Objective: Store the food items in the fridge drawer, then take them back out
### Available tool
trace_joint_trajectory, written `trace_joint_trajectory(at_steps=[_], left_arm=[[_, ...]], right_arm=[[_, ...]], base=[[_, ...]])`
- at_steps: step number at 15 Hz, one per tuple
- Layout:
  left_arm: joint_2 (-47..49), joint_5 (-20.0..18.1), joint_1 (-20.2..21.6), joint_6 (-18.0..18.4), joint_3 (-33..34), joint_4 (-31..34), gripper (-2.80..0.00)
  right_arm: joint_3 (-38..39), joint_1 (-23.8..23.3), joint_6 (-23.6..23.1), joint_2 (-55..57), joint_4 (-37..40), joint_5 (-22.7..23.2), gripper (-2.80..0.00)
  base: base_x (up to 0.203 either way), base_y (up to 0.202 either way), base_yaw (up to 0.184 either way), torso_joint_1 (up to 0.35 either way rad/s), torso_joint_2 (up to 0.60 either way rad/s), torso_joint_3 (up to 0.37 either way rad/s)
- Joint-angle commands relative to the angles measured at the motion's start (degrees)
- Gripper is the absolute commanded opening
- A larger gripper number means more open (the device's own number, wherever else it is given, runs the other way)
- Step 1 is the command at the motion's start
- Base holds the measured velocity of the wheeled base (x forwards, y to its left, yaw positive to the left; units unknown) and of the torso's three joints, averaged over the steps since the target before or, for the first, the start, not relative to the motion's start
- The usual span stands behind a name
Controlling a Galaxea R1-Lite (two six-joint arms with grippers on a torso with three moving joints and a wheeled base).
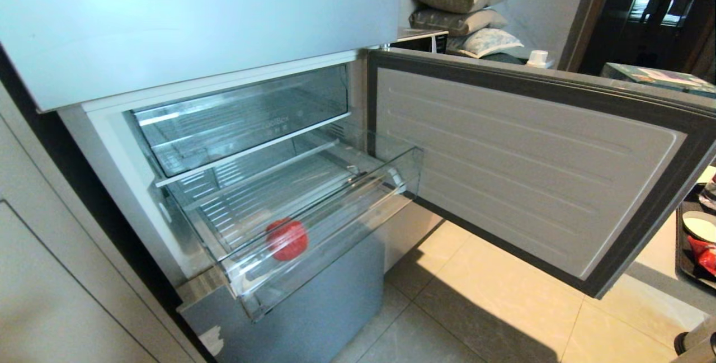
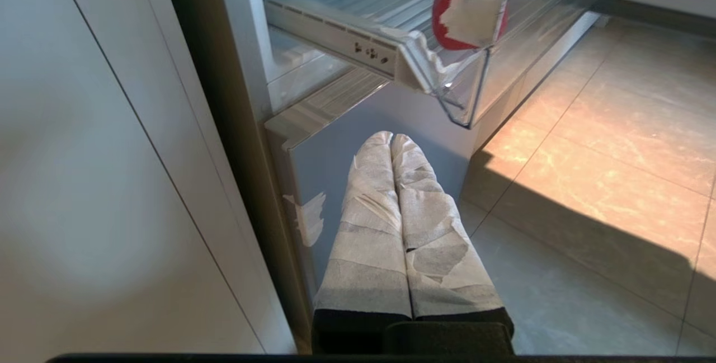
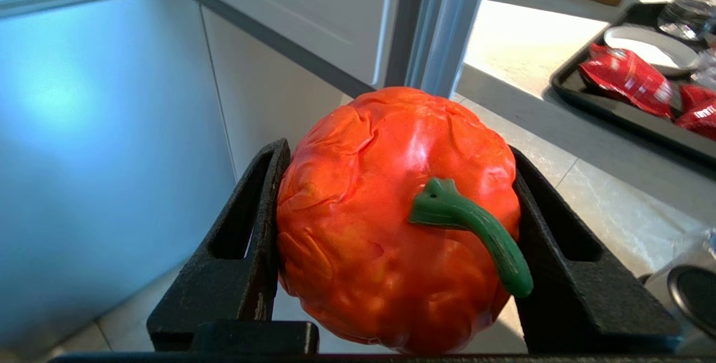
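Note:
The fridge drawer (image 1: 347, 212), a clear ribbed bin, stands pulled out under the open compartment. A round glossy red food item (image 1: 286, 239) lies in its front left corner; the left wrist view shows this item (image 2: 447, 22) through the drawer's front lip (image 2: 464, 89). My right gripper (image 3: 397, 150) is shut on a second food item, an orange-red pepper-like fruit (image 3: 358, 229) with a green stem (image 3: 475, 229), held low beside the fridge front. My left gripper (image 2: 391, 136), its fingers wrapped in white tape, is shut and empty below the drawer. Neither arm shows in the head view.
The fridge door (image 1: 531, 167) hangs open to the right over the tiled floor (image 1: 492, 296). An upper clear bin with faint lettering (image 1: 240, 117) sits above the drawer. A black tray (image 3: 604, 105) with red packets (image 3: 626, 78) lies at the right. Cabinet panels (image 1: 56, 273) stand on the left.

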Motion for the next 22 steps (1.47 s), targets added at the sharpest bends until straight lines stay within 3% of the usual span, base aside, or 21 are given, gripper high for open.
trace_joint_trajectory(at_steps=[1, 18, 22], left_arm=[[0.02, 0.04, 0.04, 0.0, 0.09, 0.0, -2.8], [0.02, 0.02, 0.04, 0.0, 0.09, 0.03, -2.8], [-0.03, 0.02, 0.04, 0.0, 0.09, 0.01, -2.8]], right_arm=[[0.09, 0.0, 0.33, 0.0, 0.06, -0.08, -2.8], [0.0, 0.08, 1.41, 0.42, -0.03, -0.04, -2.8], [-2.1, 1.06, 1.35, 11.95, -3.45, 0.27, -2.8]], base=[[0.003, -0.003, 0.067, 0.012, 0.0, 0.002], [0.001, -0.008, 0.17, 0.004, 0.0, 0.002], [0.0, -0.003, 0.025, 0.001, 0.0, 0.001]])
